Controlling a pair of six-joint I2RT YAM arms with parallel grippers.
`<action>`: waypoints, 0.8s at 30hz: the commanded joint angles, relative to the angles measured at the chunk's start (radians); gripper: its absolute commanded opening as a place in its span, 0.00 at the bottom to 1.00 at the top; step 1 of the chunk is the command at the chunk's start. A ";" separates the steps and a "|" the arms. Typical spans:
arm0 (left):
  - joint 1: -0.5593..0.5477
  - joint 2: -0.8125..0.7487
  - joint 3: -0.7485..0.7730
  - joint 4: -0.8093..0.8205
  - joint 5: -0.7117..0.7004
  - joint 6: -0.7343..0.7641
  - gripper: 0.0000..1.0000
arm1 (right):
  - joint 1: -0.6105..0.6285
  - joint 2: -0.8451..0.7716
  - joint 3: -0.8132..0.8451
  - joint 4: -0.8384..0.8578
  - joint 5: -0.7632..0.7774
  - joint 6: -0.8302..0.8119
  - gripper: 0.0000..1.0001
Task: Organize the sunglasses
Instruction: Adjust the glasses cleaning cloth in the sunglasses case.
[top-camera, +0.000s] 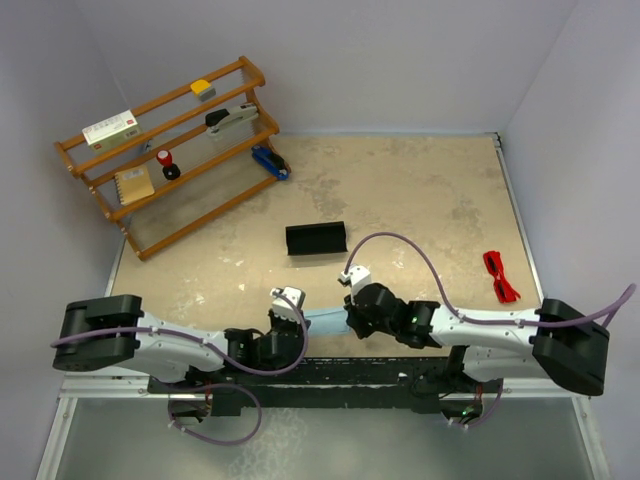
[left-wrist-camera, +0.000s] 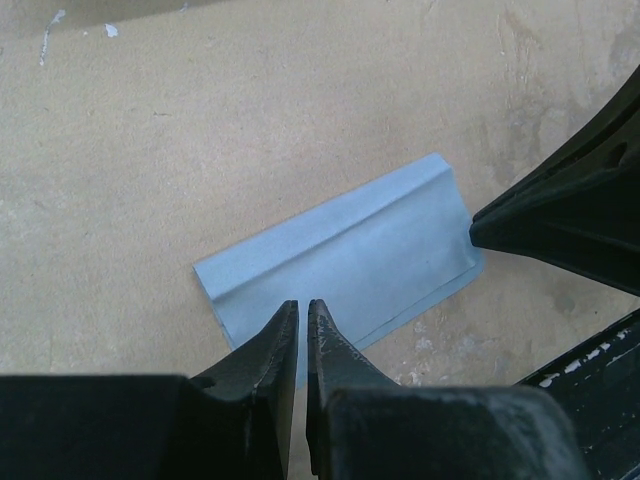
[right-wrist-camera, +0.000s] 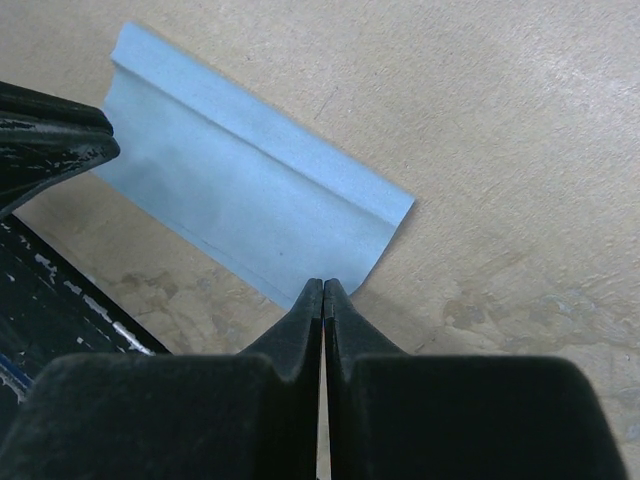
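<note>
Close to my bases, at the near edge of the table (top-camera: 420, 190), my two grippers meet over a pale blue cloth (left-wrist-camera: 350, 260) that lies flat with a raised fold running along its length. My left gripper (left-wrist-camera: 303, 318) is at one end of the cloth, its jaws drawn in to a thin slit, the tips over the cloth's near edge. My right gripper (right-wrist-camera: 322, 292) is at the other end, its jaws pressed fully together with the tips right at the cloth's border. From my wrist views I cannot tell whether either pair has any of the fabric pinched between them.

Farther out, about mid-table and a little to the left of centre, a long black case (top-camera: 316, 239) stands by itself, well apart from the cloth.

Off to my right, near the table's right edge, lie the sunglasses (top-camera: 500, 277), bright red and folded. They are well apart from both of my grippers, from the cloth and from the case.

At the far left corner a wooden rack (top-camera: 165, 215) leans back with small things on its shelves, among them a white box (top-camera: 111, 128) and a notebook (top-camera: 133, 184).
</note>
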 joint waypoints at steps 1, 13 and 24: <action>-0.006 0.070 0.035 0.107 -0.011 0.019 0.05 | 0.005 0.038 0.039 0.049 0.019 -0.003 0.00; -0.005 0.087 0.035 0.120 -0.005 0.015 0.05 | 0.005 0.087 0.019 0.088 -0.029 0.002 0.00; -0.006 0.029 0.017 0.088 -0.024 0.005 0.05 | 0.031 0.074 -0.019 0.087 -0.059 0.050 0.00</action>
